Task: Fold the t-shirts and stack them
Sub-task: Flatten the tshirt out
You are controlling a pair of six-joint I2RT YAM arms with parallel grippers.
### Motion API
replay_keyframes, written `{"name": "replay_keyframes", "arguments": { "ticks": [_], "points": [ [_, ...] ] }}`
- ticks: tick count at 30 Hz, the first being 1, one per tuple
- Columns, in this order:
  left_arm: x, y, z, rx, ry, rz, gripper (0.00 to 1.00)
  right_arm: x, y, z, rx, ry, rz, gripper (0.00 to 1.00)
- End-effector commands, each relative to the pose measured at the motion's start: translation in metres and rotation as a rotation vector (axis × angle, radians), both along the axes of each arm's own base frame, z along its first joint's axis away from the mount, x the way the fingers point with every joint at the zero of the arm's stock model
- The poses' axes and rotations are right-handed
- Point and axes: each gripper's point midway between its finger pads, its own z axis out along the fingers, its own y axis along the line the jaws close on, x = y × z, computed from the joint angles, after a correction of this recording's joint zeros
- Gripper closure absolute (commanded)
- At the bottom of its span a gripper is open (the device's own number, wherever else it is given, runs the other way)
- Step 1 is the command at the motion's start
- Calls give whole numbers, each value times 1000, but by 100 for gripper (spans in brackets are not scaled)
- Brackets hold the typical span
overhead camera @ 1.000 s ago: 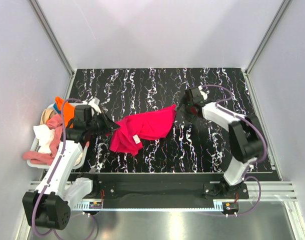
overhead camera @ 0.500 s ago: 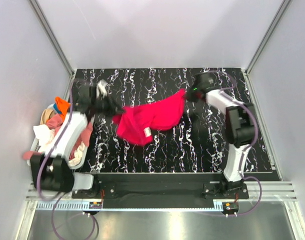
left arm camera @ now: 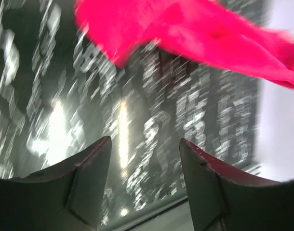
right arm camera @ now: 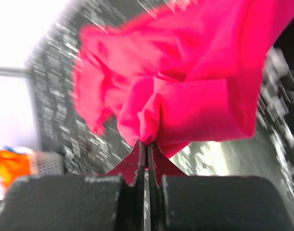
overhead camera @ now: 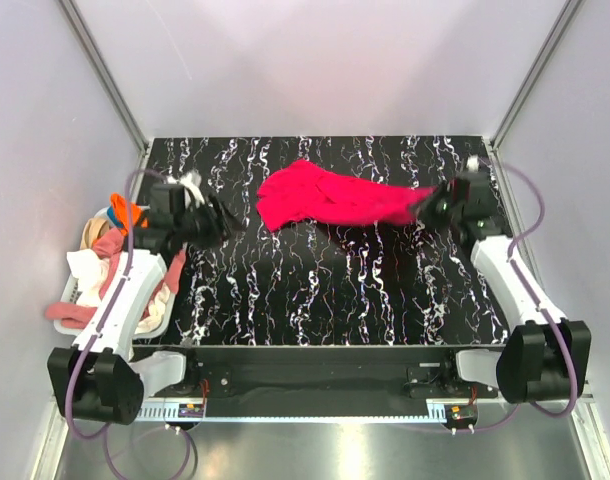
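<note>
Marbled table (overhead camera: 315, 290), red t-shirt (overhead camera: 330, 197) stretched left-right, right tool (right arm camera: 148, 146) pinching its end

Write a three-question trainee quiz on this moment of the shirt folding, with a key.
1. True or false: the left gripper is clamped on the red t-shirt.
2. Which gripper holds the red t-shirt? A) left B) right C) both
3. Fill in: the brightest garment atop the pile of t-shirts beside the left arm is ___.

Key:
1. False. Its jaws are open with nothing between them.
2. B. The right gripper pinches a bunched fold.
3. Orange.
</note>
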Motion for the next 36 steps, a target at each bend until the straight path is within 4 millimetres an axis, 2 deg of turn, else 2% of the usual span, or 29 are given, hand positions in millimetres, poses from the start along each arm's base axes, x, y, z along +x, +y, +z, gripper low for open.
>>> {"name": "replay_keyframes", "arguments": {
  "ticks": [1,3,4,6,7,8,9,10,11,12,13,14,16,18,19,20,23,29,36],
  "points": [
    [-18,9,-49,79,96,22,35,-49,1,-77,39,230,-10,100],
    [-20,-3,-53,58,105,-20,34,-60,-3,-85,37,244,-32,100],
    [-15,-8,-55,53,106,-37,34,-69,-5,-99,34,280,-45,100],
    [-4,-24,-42,53,55,-84,33,-75,-14,-105,3,300,-89,97],
    [8,-29,-44,73,38,-94,33,-77,-17,-107,-4,314,-111,96],
    [18,-40,-32,78,-5,-124,33,-80,-22,-109,-23,328,-131,92],
    [26,-45,-30,86,-22,-137,33,-81,-23,-108,-29,331,-141,88],
    [38,-49,-42,116,-4,-144,33,-80,-24,-105,-31,328,-149,83],
    [50,-57,-33,120,-29,-157,34,-83,-29,-106,-45,343,-169,71],
    [58,-59,-36,128,-18,-158,35,-84,-31,-104,-48,342,-179,68],
    [66,-62,-55,120,55,-136,37,-83,-31,-99,-51,336,-180,66],
    [75,-63,-53,112,60,-115,37,-84,-31,-97,-53,337,-178,63],
    [89,-61,-70,119,97,-53,41,-85,-30,-89,-54,319,-165,60],
    [100,-61,-79,106,106,-41,43,-85,-28,-82,-41,296,-152,59],
    [106,-61,-92,95,140,-31,49,-86,-27,-81,-40,293,-145,59],
    [111,-57,-97,88,153,-12,50,-86,-25,-79,-35,289,-140,59],
    [119,-49,-119,63,201,34,53,-87,-22,-73,-22,269,-126,58],
    [140,-40,-152,111,246,87,53,-83,-21,-64,-14,231,-116,58],
    [152,-44,-183,113,298,92,54,-80,-21,-59,-24,210,-111,58]
  ]
}}
